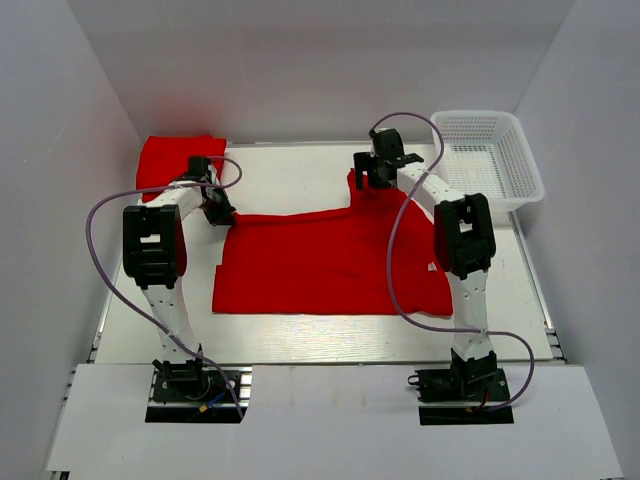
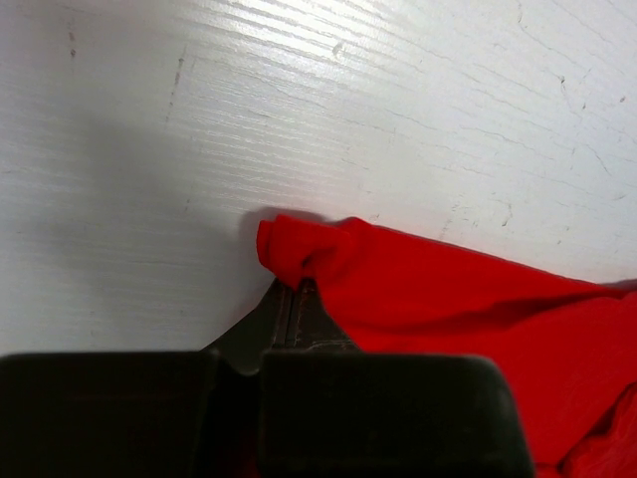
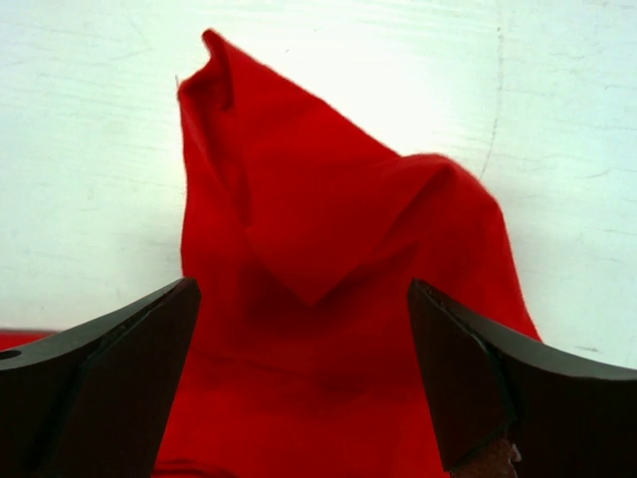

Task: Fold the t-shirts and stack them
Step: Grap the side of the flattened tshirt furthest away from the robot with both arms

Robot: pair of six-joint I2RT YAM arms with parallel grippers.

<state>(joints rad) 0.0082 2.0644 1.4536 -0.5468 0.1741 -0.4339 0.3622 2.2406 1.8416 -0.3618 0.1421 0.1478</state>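
Observation:
A red t-shirt (image 1: 330, 262) lies spread flat on the white table. My left gripper (image 1: 216, 212) is shut on the shirt's far-left corner; the left wrist view shows the jaws pinching a small fold of red cloth (image 2: 299, 249). My right gripper (image 1: 372, 178) is open over the shirt's far-right sleeve; in the right wrist view the bunched sleeve (image 3: 318, 259) lies between the spread fingers (image 3: 109, 349). A second red t-shirt (image 1: 170, 160), folded, lies at the far left corner of the table.
A white plastic basket (image 1: 490, 160) stands at the far right corner. White walls close in the table on three sides. Purple cables loop from both arms over the table's sides.

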